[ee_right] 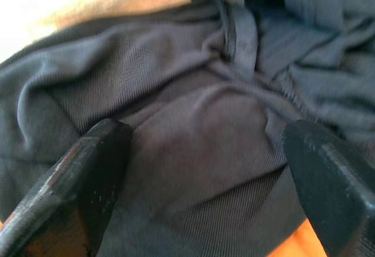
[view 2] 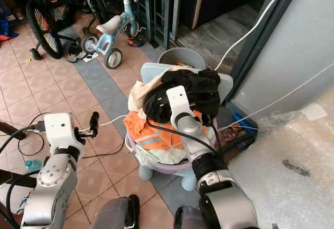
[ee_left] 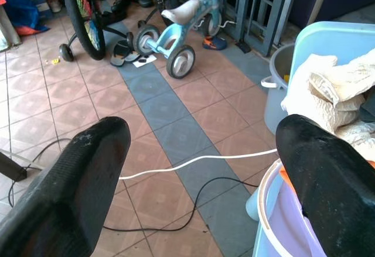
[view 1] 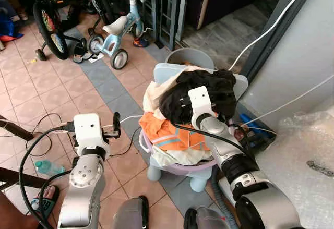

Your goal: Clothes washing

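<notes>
My right tool point(ee_right: 199, 181) hangs spread wide, empty, just above the black garment point(view 1: 209, 91) atop the laundry basket point(view 1: 180, 166). Left tool point(ee_left: 199, 169) open beside the basket. Closing shallow would probably snag one fold and drag neighbours out.

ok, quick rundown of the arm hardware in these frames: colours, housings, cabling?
Both arms are silver metal with rounded joint housings, each ending in a white boxy wrist module. The left gripper and right gripper each have two long, matte black, blunt-tipped fingers. Black cables run along both forearms; the right arm has a black ribbed collar near its elbow.
</notes>
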